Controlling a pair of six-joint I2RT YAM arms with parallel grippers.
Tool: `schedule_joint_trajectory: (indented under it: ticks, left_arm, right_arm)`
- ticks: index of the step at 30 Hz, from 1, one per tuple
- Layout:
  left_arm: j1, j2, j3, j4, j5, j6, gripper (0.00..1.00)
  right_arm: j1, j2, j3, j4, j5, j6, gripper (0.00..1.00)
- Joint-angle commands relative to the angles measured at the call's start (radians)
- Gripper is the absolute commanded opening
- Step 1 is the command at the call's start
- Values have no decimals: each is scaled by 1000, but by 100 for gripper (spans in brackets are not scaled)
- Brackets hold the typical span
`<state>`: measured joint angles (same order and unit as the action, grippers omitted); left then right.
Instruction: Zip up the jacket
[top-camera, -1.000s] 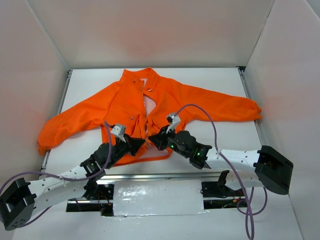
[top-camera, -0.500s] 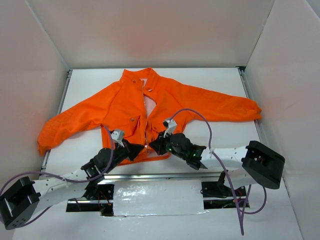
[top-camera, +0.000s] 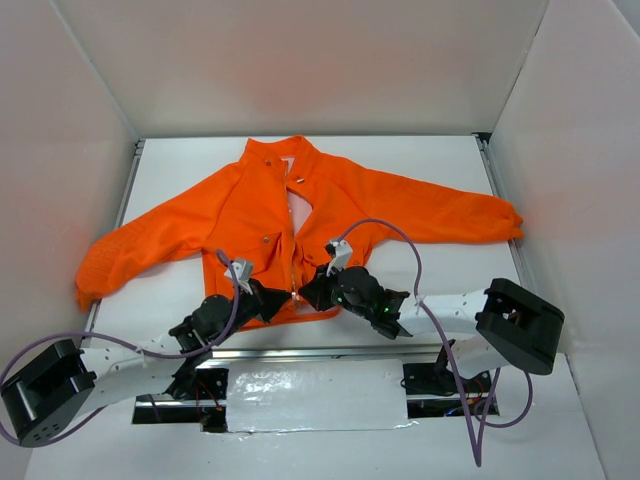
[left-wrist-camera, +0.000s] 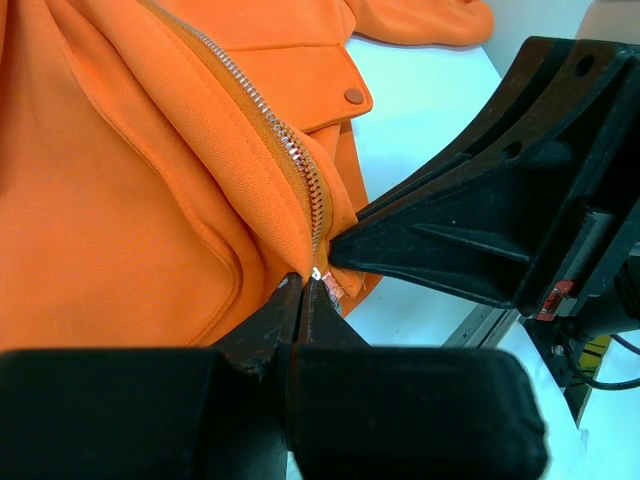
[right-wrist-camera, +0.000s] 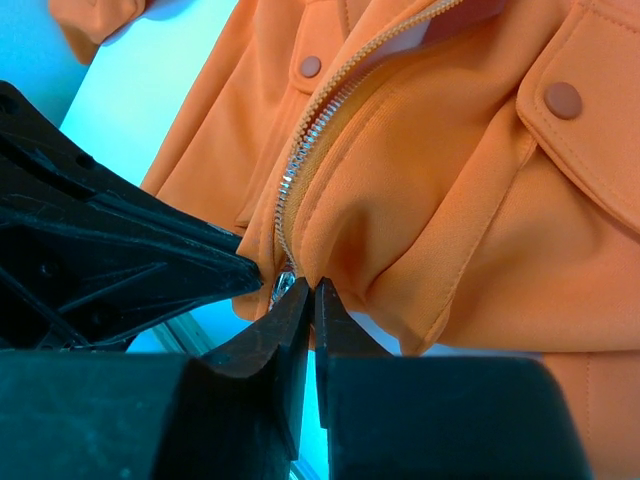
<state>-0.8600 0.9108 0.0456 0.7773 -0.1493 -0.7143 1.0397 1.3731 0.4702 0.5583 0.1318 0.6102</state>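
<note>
White desk (top-camera: 420, 170), white walls around. The jacket (top-camera: 240, 210) lies front-up across its middle, bright orange, sleeves spread, gaping at the chest. I judge we're at the start. The left gripper (left-wrist-camera: 303, 288) pinches the hem at the foot of the zipper (left-wrist-camera: 260, 115). The right gripper (right-wrist-camera: 308, 290) is narrow beside it, hold unclear. Next: seat the slider, pull collarwards.
</note>
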Motion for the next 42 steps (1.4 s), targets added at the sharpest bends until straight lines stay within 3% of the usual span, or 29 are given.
schedule_joint_trajectory:
  ticks: [1, 5, 11, 21, 26, 30, 42]
  left_arm:
    - [-7, -30, -67, 67, 33, -10, 0]
    - [-5, -50, -61, 34, 16, -8, 0]
    - [-7, -64, -58, 14, 2, -8, 0]
    - [-7, -72, -58, 5, -1, -13, 0]
    - [-7, -59, -56, 13, 4, -13, 0]
    - [-5, -56, -53, 20, 10, -10, 0]
    - [-7, -47, -53, 31, 36, -7, 0]
  right_arm:
    - [-3, -2, -1, 45, -43, 25, 11]
    - [-3, -23, -8, 40, -61, 31, 28]
    - [-4, -54, -16, 15, -58, 36, 35]
    - [-3, -183, -36, -61, -28, 36, 82]
    - [-1, -241, -73, -77, -82, 106, 83]
    - [8, -246, -157, 47, -144, 184, 82]
    - [11, 47, -243, 520, -271, 316, 79]
